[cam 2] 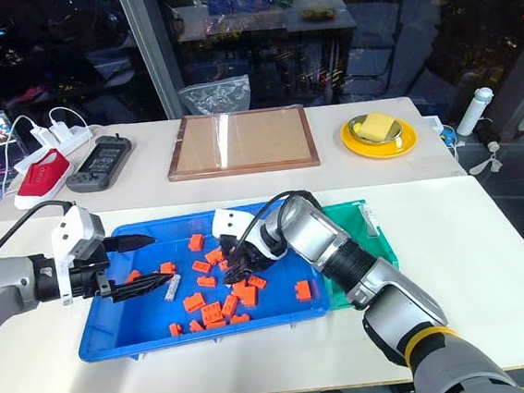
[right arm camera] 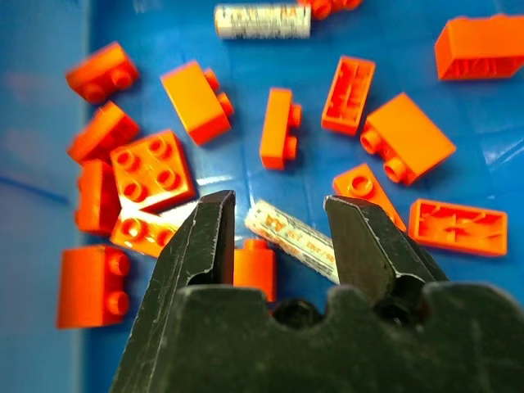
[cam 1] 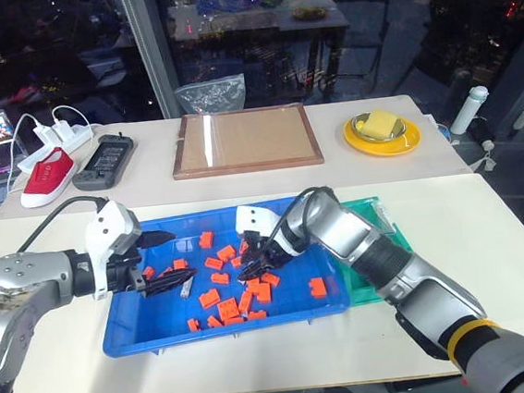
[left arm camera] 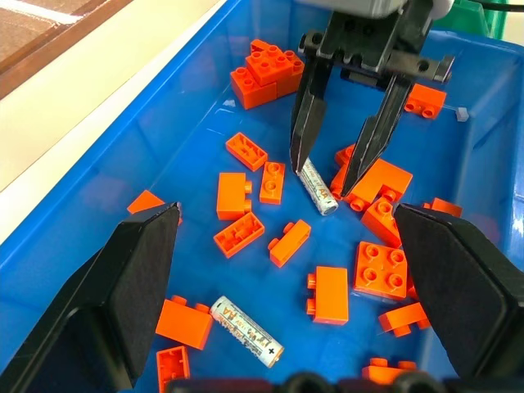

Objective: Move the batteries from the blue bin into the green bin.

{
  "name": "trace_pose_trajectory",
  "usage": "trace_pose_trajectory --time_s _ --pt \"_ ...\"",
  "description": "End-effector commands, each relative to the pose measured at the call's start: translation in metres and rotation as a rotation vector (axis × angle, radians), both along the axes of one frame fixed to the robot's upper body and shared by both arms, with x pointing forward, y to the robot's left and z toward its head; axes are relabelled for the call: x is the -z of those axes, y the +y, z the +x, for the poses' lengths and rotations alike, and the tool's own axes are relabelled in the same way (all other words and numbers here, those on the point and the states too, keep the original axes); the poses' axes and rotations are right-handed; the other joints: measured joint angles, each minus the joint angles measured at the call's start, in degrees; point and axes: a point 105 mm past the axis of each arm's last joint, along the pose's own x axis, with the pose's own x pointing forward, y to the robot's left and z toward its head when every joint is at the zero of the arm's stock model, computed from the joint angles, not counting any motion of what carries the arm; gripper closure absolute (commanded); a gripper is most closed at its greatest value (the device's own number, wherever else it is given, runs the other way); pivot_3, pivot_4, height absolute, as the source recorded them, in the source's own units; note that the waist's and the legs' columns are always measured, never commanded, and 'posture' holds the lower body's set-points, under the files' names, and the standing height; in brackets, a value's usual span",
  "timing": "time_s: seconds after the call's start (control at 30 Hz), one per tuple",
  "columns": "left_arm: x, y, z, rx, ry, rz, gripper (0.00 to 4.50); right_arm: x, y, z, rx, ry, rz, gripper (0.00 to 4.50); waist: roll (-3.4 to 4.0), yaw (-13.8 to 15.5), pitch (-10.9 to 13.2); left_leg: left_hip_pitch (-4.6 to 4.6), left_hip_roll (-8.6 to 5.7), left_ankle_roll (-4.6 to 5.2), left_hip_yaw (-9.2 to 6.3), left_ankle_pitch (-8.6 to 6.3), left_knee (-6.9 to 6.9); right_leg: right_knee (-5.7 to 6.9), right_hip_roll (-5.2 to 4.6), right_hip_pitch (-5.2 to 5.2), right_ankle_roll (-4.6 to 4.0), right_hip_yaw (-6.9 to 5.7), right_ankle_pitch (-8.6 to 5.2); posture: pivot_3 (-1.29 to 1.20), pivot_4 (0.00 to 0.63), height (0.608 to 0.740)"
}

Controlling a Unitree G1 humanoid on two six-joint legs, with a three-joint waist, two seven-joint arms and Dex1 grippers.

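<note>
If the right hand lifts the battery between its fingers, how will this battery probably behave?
The battery is a smooth, round cylinder, so it may slip or roll away if the right hand pinches off-centre. It looks stiff, probably not fragile. Orange blocks lie close beside it and might stop it rolling in the blue tray.

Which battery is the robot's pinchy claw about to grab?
The battery between the right gripper's fingers, tucked among the orange blocks. The other battery lies against an orange block, nearer the left gripper.
</note>
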Motion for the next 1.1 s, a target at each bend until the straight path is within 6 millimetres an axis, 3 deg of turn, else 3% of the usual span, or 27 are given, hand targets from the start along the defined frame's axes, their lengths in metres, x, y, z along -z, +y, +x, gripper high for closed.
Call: trace_pose_trajectory --time_s 0.03,0.17,0.27,0.33,0.47,0.53,0.7,0.83,0.9,1.1 --pt "-0.007 0.000 0.002 0.001 -0.043 0.011 0.00 -0.003 0.003 0.003 -0.019 -0.055 -0.009 2.40 0.00 0.00 0.00 0.00 0.00 0.00 0.00 0.00 0.00 0.00 0.00 0.00 0.00 0.00 0.00 0.00 0.150 0.740" --pt "-0.009 -0.001 0.001 0.005 -0.044 -0.007 0.00 0.004 0.001 0.006 -0.039 -0.096 -0.058 2.40 0.00 -0.02 0.00 0.00 0.00 0.00 0.00 0.00 0.00 0.00 0.00 0.00 0.00 0.00 0.00 0.00 0.150 0.740" --pt "-0.011 0.000 0.001 0.003 -0.048 -0.008 0.00 0.013 -0.004 0.009 -0.054 -0.141 -0.114 3.06 0.00 -0.02 0.00 0.02 0.00 0.00 0.00 0.00 0.00 0.00 0.00 0.01 0.00 0.00 0.00 0.00 0.150 0.740" --pt "-0.011 0.000 0.001 0.001 -0.048 -0.009 0.00 0.016 -0.005 0.009 -0.056 -0.147 -0.121 3.06 0.00 0.00 -0.01 0.01 0.00 0.00 0.00 0.00 0.00 0.00 0.00 0.01 0.00 0.00 0.00 0.00 0.150 0.740" --pt "-0.009 0.000 0.001 -0.001 -0.047 -0.003 0.00 0.017 -0.006 0.011 -0.055 -0.162 -0.129 4.13 -0.01 -0.02 -0.01 0.06 0.00 0.00 0.00 0.00 0.00 0.00 0.00 0.06 0.00 0.00 0.00 0.00 0.150 0.740" --pt "-0.009 0.000 0.001 0.001 -0.047 -0.005 0.00 0.015 -0.005 0.010 -0.058 -0.159 -0.116 4.24 -0.01 -0.02 -0.01 0.08 0.00 0.00 0.00 0.00 0.00 0.00 0.00 0.07 0.00 0.00 0.00 0.00 0.150 0.740" --pt "-0.010 -0.001 0.001 0.007 -0.047 -0.013 0.00 -0.019 -0.008 0.009 -0.054 -0.161 -0.019 4.24 -0.01 0.14 -0.01 0.03 0.00 0.00 0.00 0.00 0.01 -0.01 -0.01 0.05 0.00 0.00 0.00 0.00 0.150 0.740" --pt "-0.015 -0.003 0.002 0.018 -0.053 -0.032 0.00 -0.066 -0.019 -0.001 -0.075 -0.175 0.090 4.24 -0.01 0.34 0.00 -0.05 -0.01 -0.01 0.00 0.00 0.02 -0.01 -0.02 0.00 0.00 0.00 0.00 0.00 0.150 0.740" --pt "-0.018 -0.003 0.002 0.022 -0.055 -0.049 0.00 -0.086 -0.030 -0.003 -0.056 -0.187 0.130 4.24 -0.01 0.31 0.00 -0.06 -0.01 -0.01 -0.01 0.00 0.02 -0.02 -0.02 0.00 0.00 0.00 0.00 0.00 0.150 0.740" --pt "-0.025 -0.005 0.005 0.054 -0.062 -0.084 0.00 -0.131 -0.091 0.009 0.150 -0.270 0.191 4.24 -0.03 0.46 0.01 -0.04 -0.03 0.00 0.00 0.00 0.02 -0.10 -0.05 0.06 0.00 -0.01 0.00 0.00 0.150 0.740"
